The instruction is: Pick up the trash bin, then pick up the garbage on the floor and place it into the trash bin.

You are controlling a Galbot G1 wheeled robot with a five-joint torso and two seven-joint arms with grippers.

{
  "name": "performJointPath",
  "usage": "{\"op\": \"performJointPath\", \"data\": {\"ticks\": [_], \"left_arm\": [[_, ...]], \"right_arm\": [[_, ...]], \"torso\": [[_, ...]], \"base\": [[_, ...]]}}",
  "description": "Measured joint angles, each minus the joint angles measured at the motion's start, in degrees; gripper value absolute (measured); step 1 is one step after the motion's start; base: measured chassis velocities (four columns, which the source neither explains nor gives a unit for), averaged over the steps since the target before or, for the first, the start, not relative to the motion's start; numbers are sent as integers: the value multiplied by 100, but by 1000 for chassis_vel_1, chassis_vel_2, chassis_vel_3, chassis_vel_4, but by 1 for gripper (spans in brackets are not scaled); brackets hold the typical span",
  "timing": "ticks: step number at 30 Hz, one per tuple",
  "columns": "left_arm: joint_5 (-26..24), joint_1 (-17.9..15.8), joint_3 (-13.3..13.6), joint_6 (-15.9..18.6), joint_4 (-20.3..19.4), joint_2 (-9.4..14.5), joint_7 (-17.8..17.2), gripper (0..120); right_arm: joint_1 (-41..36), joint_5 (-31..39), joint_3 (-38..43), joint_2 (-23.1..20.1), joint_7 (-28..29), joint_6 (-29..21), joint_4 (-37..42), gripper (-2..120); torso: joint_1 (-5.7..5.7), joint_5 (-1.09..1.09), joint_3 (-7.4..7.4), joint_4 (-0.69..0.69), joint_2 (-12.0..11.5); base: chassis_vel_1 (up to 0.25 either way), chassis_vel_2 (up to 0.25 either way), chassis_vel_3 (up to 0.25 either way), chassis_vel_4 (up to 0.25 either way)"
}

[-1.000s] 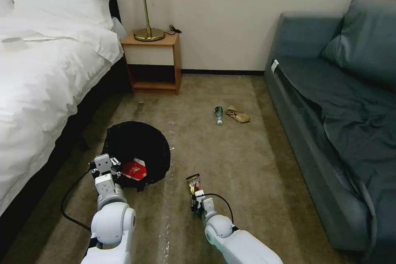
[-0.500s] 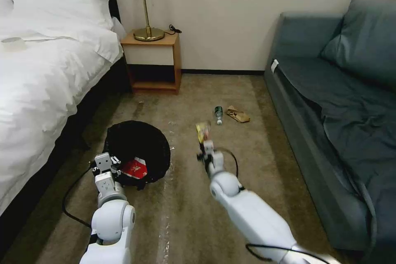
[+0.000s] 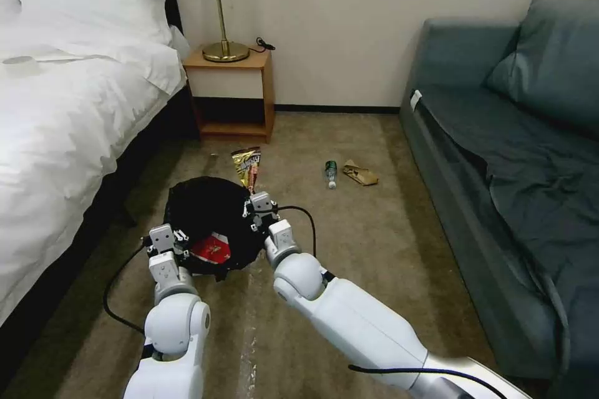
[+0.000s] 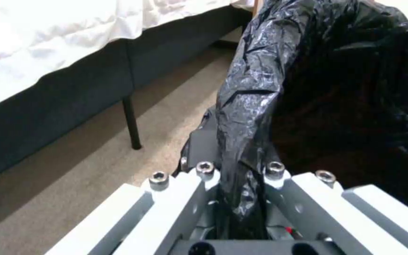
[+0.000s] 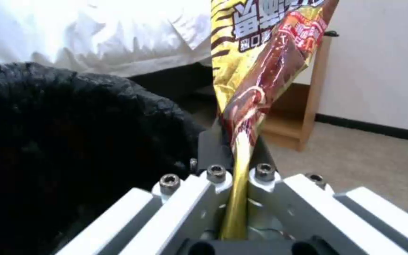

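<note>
The trash bin [image 3: 203, 209], lined with a crinkly black bag [image 4: 256, 88], is held off the carpet by my left gripper [image 3: 167, 238], which is shut on the bag's near rim. A red-white crumpled wrapper [image 3: 212, 249] lies inside it. My right gripper [image 3: 261, 202] is shut on a flat yellow-brown candy wrapper [image 3: 246, 165] and holds it upright at the bin's right rim [image 5: 260, 71]. A small green-labelled bottle [image 3: 331, 173] and crumpled brown paper [image 3: 360, 173] lie on the carpet farther off.
A white-sheeted bed [image 3: 56, 112] runs along the left. A wooden nightstand [image 3: 232, 96] with a brass lamp [image 3: 221, 12] stands against the wall. A blue-grey sofa [image 3: 511, 162] lines the right. Open carpet [image 3: 349, 249] lies between them.
My right arm lifted the candy wrapper off the carpet and swung it left and forward to the bin's right rim. The bin shifted slightly right in my left gripper.
</note>
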Motion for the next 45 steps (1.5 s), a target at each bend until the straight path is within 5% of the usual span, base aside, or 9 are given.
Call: {"op": "performJointPath", "data": {"ticks": [22,45], "left_arm": [[-547,-70,160,285,-44,-114,-236,3],[-490,-68,134,300,-39,-72,-232,3]], "right_arm": [[-168,-69,-73,361,-563,939,-290,1],[-153,-71,114,318,-597,957,-239,91]], "torso": [[0,0,0,0,0],[0,1,0,0,0]], "base": [[0,0,0,0],[0,0,0,0]]}}
